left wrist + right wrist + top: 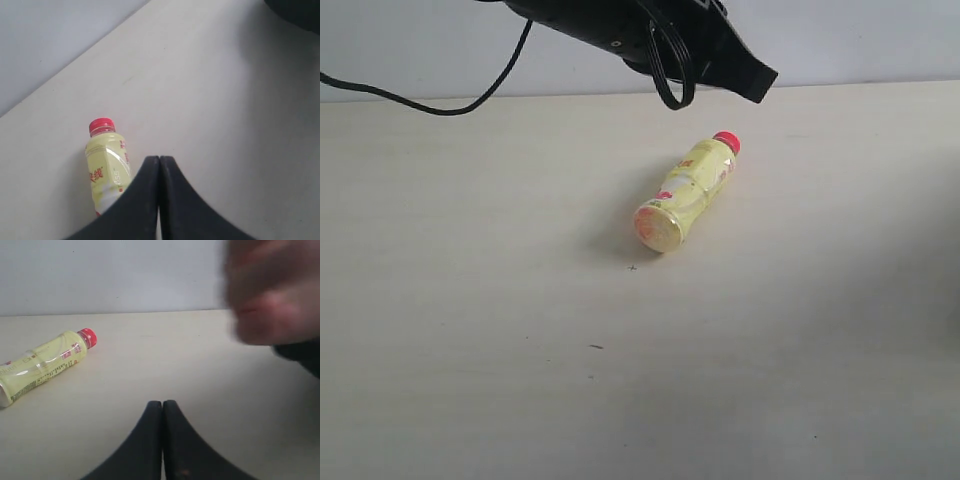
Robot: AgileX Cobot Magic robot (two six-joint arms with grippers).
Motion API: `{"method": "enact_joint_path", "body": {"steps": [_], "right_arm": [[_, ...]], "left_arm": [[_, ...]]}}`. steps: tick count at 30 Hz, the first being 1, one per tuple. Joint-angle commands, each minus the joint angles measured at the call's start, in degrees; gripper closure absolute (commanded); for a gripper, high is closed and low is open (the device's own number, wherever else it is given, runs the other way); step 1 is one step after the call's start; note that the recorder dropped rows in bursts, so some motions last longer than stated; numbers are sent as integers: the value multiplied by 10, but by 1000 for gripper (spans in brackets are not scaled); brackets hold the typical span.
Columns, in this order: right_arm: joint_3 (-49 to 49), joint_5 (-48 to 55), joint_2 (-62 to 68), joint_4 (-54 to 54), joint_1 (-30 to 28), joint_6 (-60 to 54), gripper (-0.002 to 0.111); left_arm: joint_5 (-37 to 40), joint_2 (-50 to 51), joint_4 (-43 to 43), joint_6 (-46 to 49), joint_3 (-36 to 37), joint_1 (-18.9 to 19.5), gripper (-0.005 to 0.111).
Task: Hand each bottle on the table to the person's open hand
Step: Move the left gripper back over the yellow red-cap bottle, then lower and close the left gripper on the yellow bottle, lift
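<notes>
The yellow red-capped bottle [688,195] is lying on its side on the bench [470,330], its cap pointing toward the far edge, with bare surface spreading all around. The left pincer [159,167] is hanging clenched over it, gripping nothing. The right pincer [162,410] is likewise clenched, and a blurred hand [272,295] is hovering nearby.

Broad, flat, pale beige table [470,300] with faint wood grain. Near the middle, lying on its side and touching the surface along its length, a yellow bottle [688,190] with a red cap [727,141], base turned toward the exterior camera, cap toward the far edge. Just in front of the base and nearer still, a few tiny dark specks [595,347]. Greyer shade over the right side.
</notes>
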Motion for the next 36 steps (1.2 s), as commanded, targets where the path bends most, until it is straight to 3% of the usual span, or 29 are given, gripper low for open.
{"method": "enact_joint_path", "body": {"steps": [1, 23, 27, 30, 33, 36], "right_arm": [[3, -5, -3, 3, -3, 0, 108], [3, 0, -3, 3, -3, 0, 108], [3, 0, -3, 3, -3, 0, 108], [3, 0, -3, 3, -3, 0, 108], [3, 0, -3, 3, -3, 0, 108], [3, 0, -3, 3, -3, 0, 108]], "left_arm": [[-12, 6, -4, 4, 4, 2, 105], [-17, 10, 2, 0, -7, 8, 105], [28, 45, 7, -1, -88, 25, 105], [125, 115, 16, -1, -197, 26, 105], [210, 178, 17, -1, -277, 26, 95], [258, 242, 33, -40, -348, 31, 62]]}}
